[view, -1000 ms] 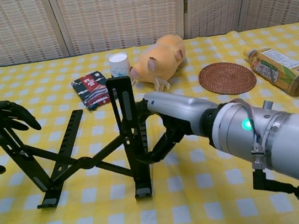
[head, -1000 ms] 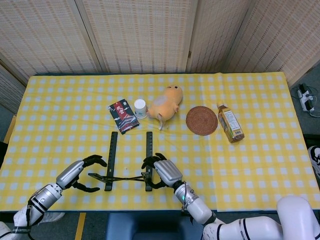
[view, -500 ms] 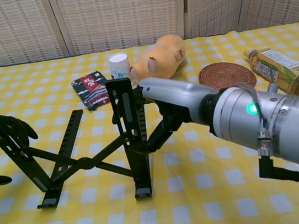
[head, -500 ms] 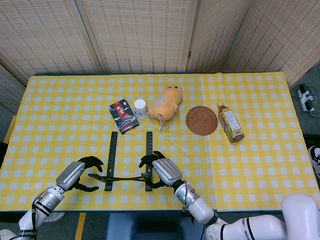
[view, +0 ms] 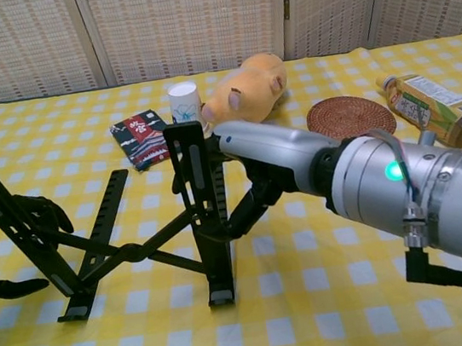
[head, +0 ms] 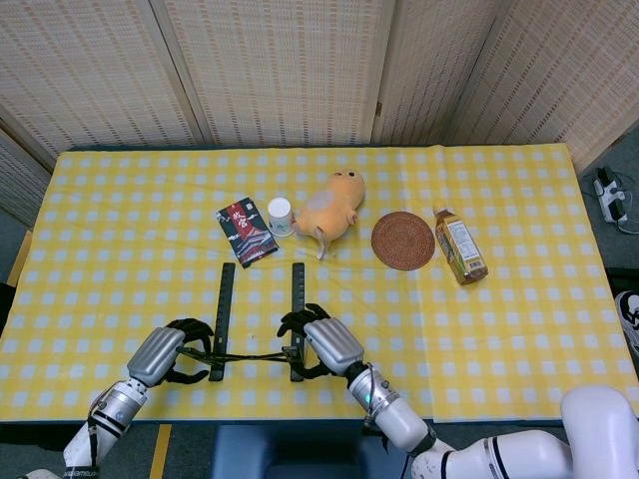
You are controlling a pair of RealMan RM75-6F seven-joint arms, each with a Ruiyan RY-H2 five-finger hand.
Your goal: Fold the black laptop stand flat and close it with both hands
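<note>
A: Where were the hands?
B: The left hand (view: 5,252) had its fingers curled around the left rail of the black laptop stand (view: 128,239), standing open on the near part of the table (head: 519,329). The right hand (view: 254,183) gripped the right rail.

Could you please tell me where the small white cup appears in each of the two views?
Head view: the white cup stands left of centre, between the dark packet and the orange plush toy.
Chest view: the cup is upper centre-left, behind the black laptop stand.
Shared landmark: the plush toy beside it.
</note>
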